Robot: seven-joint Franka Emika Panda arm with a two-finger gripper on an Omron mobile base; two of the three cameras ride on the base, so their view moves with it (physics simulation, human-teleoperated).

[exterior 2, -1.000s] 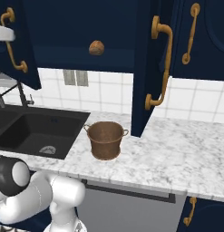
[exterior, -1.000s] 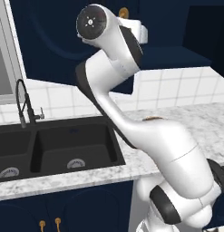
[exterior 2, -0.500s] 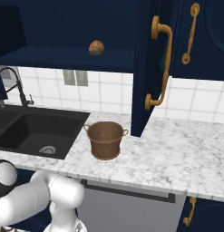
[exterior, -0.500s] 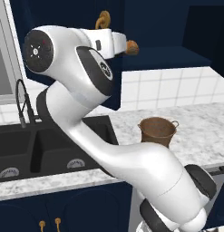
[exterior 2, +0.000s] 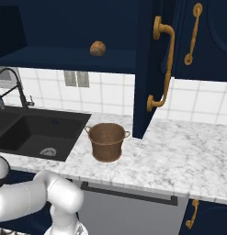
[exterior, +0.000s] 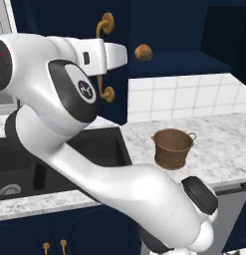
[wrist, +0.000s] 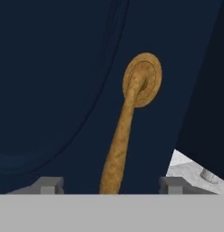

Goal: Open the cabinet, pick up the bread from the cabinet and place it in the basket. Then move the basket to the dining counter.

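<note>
The cabinet stands with both doors swung out: its left door (exterior: 60, 17) with a brass handle (exterior: 102, 30), its right door (exterior 2: 147, 69) with another. The bread (exterior: 143, 52) (exterior 2: 98, 48), a small orange-tan lump, lies on the navy shelf (exterior 2: 64, 58) inside. Below it the brown basket (exterior: 172, 148) (exterior 2: 107, 141) stands upright on the marble counter. My gripper (wrist: 111, 186) is open at the left door. That door's brass handle (wrist: 127, 122) runs between the fingertips (wrist: 49, 186) with a gap on each side. The dining counter is out of view.
A black double sink (exterior 2: 36, 131) with a dark faucet (exterior 2: 14, 89) lies left of the basket. My white arm (exterior: 69, 124) arches over the sink. The open right door overhangs the marble counter (exterior 2: 179, 156) right of the basket.
The arm swung left and pulled the left door wider open. The jaws, shut on its handle before, have now opened off it. Bread and basket stayed put.
</note>
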